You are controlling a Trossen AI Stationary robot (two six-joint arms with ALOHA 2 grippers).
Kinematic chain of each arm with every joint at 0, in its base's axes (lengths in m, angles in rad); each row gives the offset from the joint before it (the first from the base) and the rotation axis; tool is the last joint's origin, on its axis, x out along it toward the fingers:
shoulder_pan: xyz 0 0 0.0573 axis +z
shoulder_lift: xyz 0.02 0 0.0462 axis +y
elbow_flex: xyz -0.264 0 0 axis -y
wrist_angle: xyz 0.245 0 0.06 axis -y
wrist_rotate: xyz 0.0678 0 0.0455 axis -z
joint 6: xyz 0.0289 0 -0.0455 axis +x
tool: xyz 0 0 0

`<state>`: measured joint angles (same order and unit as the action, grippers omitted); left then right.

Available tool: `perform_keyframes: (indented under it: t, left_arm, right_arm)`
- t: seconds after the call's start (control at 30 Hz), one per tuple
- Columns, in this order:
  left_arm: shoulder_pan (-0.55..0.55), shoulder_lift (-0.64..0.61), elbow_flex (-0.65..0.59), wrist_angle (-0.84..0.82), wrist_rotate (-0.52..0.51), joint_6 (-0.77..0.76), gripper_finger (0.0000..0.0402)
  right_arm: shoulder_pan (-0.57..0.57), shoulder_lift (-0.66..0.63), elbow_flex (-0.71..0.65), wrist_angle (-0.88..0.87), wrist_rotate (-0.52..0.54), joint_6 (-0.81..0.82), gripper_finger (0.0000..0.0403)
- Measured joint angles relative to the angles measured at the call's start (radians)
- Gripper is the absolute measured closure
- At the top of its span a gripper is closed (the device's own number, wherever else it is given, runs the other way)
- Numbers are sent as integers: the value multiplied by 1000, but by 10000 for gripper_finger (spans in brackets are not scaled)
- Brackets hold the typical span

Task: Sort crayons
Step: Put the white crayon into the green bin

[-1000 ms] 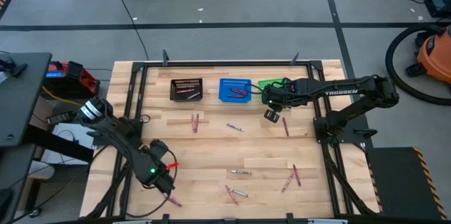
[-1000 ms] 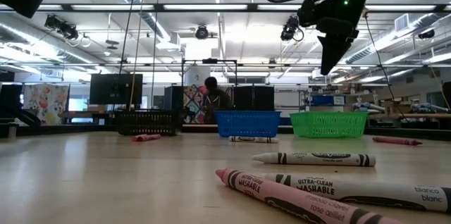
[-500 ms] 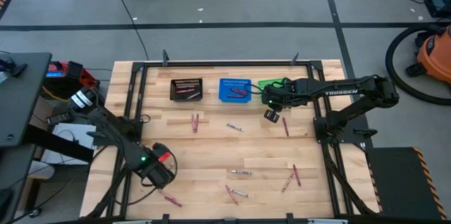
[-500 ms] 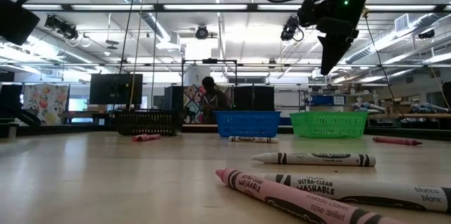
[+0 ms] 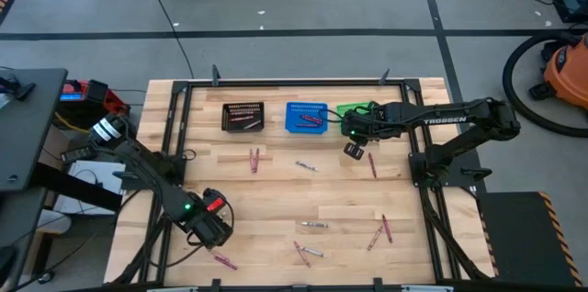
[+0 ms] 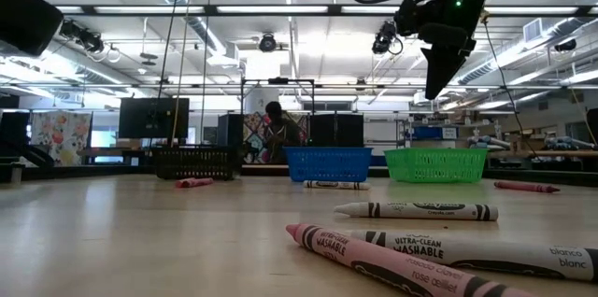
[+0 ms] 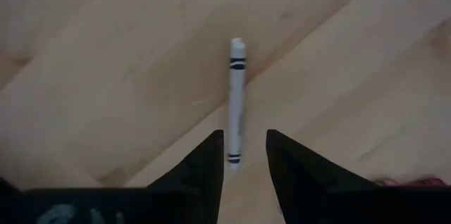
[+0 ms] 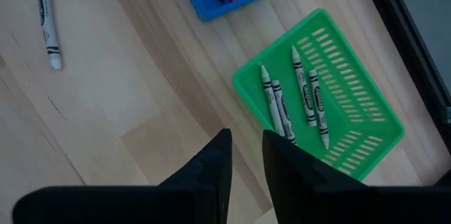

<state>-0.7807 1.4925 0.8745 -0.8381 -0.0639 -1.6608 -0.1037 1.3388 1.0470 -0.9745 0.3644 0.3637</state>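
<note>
High view: the left end effector [image 5: 218, 230] hangs over the near left part of the wooden worktop [image 5: 276, 200], with a pink crayon [image 5: 223, 262] lying just nearer the edge. The left wrist view looks down on a pale grey crayon [image 7: 235, 103] lying flat on the wood; its lower end sits in the narrow gap between the two dark fingers [image 7: 204, 168], which stand slightly apart and hold nothing.

The right end effector [image 5: 355, 150] hovers beside the green basket [image 5: 352, 109] at the far side, with "TROSSEN" readable on that arm. In the right wrist view its fingers [image 8: 211, 168] are a small gap apart and empty; the green basket [image 8: 352, 111] beyond holds four pale grey crayons [image 8: 310, 97], and the blue basket [image 8: 211, 2] holds red ones.

From above, the black basket [image 5: 243, 116], blue basket [image 5: 307, 117] and green basket stand in a row along the far edge. Loose crayons [image 5: 312, 225] are scattered across the middle and near right of the worktop.

In the low view, three crayons lie close to the camera: a pink one [image 6: 374, 255] whose wrapper reads "WASHABLE", a pale one [image 6: 486, 250] reading "ULTRA-CLEAN WASHABLE" and "blanco", and another pale one [image 6: 416, 210] behind them, its print too small to read. A person [image 6: 280, 129] is in the room beyond the baskets.
</note>
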Motion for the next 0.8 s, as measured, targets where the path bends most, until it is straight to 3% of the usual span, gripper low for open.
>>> perform_keyframes:
  t: [0.8]
  left_arm:
    - [-1, 116, 0, 13, 6, 7, 283]
  right_arm:
    - [0, 0, 0, -2, 0, -7, 315]
